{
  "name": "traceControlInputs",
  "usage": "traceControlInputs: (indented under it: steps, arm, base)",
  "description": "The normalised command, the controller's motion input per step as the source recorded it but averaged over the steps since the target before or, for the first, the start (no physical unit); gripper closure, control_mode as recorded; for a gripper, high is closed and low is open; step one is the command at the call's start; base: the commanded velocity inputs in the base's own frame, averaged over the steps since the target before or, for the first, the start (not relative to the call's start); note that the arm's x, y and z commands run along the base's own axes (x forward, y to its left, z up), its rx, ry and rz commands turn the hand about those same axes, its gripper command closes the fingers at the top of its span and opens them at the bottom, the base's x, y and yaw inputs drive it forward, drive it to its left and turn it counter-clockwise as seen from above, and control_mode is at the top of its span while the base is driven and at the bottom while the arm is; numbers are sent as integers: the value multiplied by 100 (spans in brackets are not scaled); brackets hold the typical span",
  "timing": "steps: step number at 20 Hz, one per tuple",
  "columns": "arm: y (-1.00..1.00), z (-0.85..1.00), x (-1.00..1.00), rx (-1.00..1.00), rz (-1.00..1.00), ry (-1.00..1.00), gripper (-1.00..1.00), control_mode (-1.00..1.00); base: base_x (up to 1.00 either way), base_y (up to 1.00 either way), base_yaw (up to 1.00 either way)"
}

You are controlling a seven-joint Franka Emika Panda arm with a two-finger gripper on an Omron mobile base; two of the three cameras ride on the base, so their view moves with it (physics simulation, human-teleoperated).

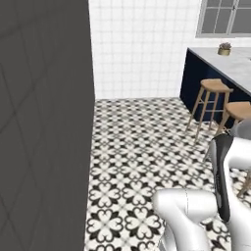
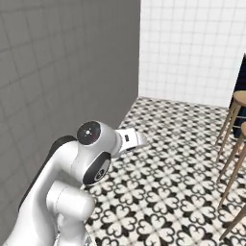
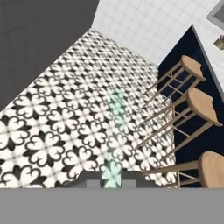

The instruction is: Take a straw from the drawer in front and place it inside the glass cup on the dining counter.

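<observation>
The two dark finger tips of the gripper (image 3: 112, 180) are clenched on a thin, see-through, pale green straw (image 3: 115, 131), so it cannot drop on the way. The straw's long side points straight out ahead of the gripper, over the black-and-white patterned floor (image 3: 57, 127). The long white-grey marbled dining counter (image 1: 230, 63) waits off to the right, past the round wooden stools (image 3: 197, 103).

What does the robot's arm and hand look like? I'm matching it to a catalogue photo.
The arm is glossy white with rounded segments, dark grey joint bands and a round dark cap at one joint. The hand ends in two small dark grey finger tips. No cables can be made out.
</observation>
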Motion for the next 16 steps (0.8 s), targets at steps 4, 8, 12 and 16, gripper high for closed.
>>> traceControlInputs:
  steps: [4, 8, 12, 16]
  arm:
    - [0, 0, 0, 0, 0, 0, 100, 100]
    - [0, 0, 0, 0, 0, 0, 100, 100]
    - [0, 0, 0, 0, 0, 0, 100, 100]
    - [0, 0, 0, 0, 0, 0, 100, 100]
  base:
    - [100, 32, -40]
    - [100, 28, -40]
    - [100, 25, -37]
    - [100, 15, -36]
